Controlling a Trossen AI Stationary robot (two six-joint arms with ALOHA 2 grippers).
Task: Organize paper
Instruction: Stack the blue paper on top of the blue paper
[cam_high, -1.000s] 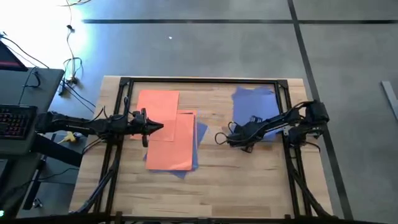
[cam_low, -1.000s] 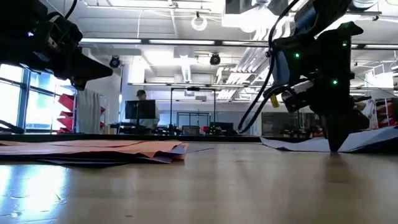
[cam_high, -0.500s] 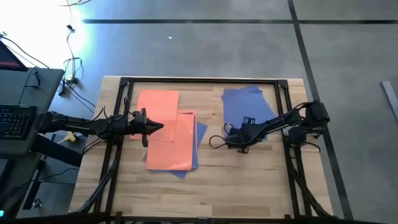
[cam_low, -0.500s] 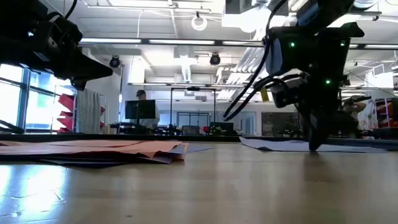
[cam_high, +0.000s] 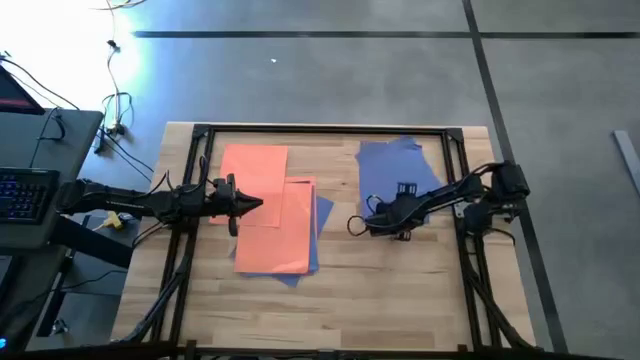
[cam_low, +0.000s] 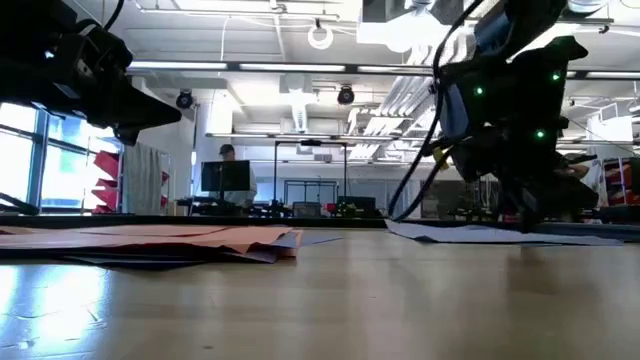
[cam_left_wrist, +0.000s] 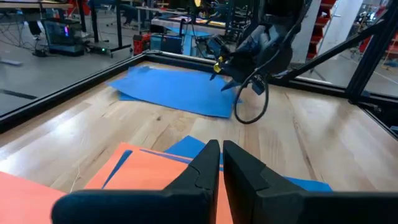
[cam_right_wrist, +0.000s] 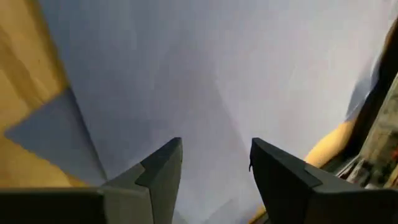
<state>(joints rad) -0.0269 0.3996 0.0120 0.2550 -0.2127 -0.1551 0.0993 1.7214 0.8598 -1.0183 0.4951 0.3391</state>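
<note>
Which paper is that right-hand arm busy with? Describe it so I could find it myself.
On the wooden table, look to the far right part inside the black frame. The blue sheets lie there under the right tool, apart from the orange pile on the left.

We see a pale wooden desk (cam_high: 400, 280) with a smooth, faintly shiny grain, matt orange paper (cam_high: 270, 205), matt blue paper (cam_high: 385, 170) and a dark metal frame (cam_high: 320, 129).

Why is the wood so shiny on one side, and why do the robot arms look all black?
In the low view, window light glares off the table at the left, and the left gripper and right gripper are dark shapes against bright ceiling lamps. In the right wrist view, the blue paper is very close and looks soft and pale.
</note>
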